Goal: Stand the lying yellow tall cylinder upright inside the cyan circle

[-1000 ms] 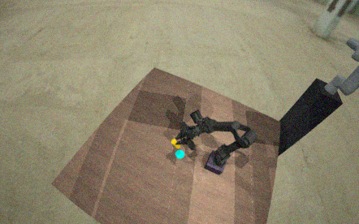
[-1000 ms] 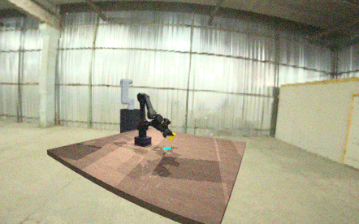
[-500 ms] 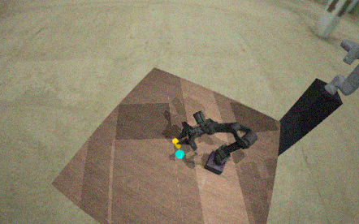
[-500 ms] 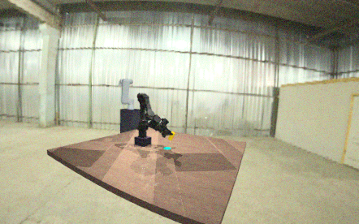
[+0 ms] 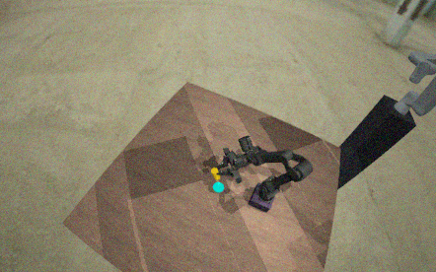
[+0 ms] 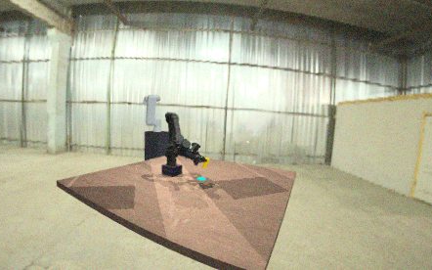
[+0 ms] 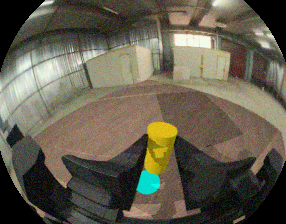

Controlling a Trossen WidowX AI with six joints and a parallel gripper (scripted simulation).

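The yellow tall cylinder (image 5: pixel 214 170) (image 6: pixel 205 163) (image 7: pixel 161 150) is held near upright, with a slight tilt, between the fingers. In the exterior view it hangs above the table, clear of the surface. My gripper (image 5: pixel 217 172) (image 6: pixel 204 160) (image 7: pixel 161 138) is shut on it near its upper part. The cyan circle (image 5: pixel 218 187) (image 6: pixel 201 179) (image 7: pixel 148 183) lies flat on the table, below the cylinder. In the wrist view the cylinder's lower end overlaps the circle's upper edge. The exact sideways offset between them is hard to tell.
The brown wooden table (image 5: pixel 164 232) (image 6: pixel 231 230) (image 7: pixel 109 120) carries broad shadows. The arm's dark base (image 5: pixel 260 199) (image 6: pixel 172 170) stands on it. A grey robot arm on a black pedestal (image 5: pixel 378 135) (image 6: pixel 156 145) stands beyond the table's edge.
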